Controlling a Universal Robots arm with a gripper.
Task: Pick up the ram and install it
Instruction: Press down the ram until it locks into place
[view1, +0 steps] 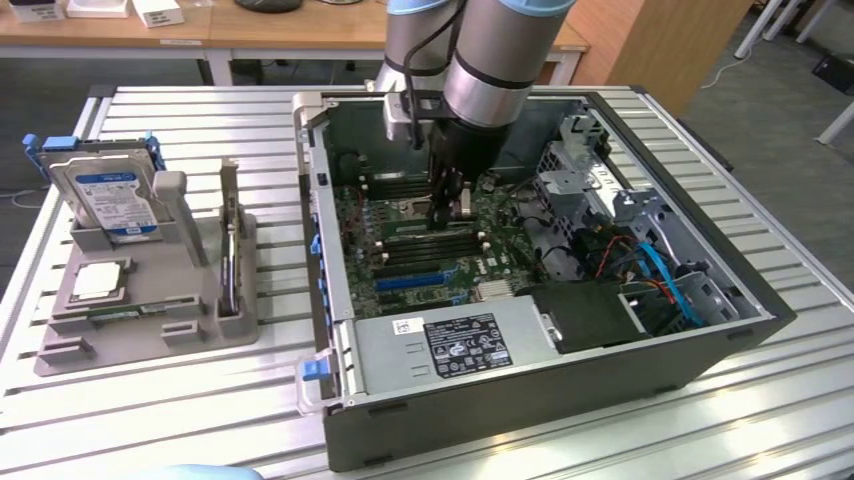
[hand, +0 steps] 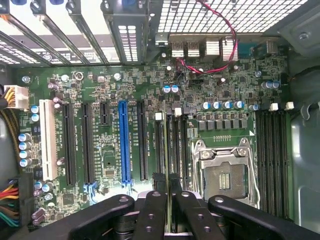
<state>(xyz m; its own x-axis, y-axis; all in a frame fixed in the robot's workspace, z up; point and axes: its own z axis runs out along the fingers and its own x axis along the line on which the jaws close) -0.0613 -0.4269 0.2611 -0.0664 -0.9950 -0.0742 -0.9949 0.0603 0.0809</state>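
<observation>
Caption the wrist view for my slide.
Gripper holding the ram edge-on above the motherboard's memory slots.

The pincer (hand: 170, 207) grips the ram (hand: 168, 150) edge-on over the motherboard (hand: 110, 170) slots.

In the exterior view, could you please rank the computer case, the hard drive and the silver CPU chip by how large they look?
1. Computer case, by far the largest.
2. Hard drive, standing in the grey holder.
3. CPU chip, smallest, lying flat on the same holder.
</observation>
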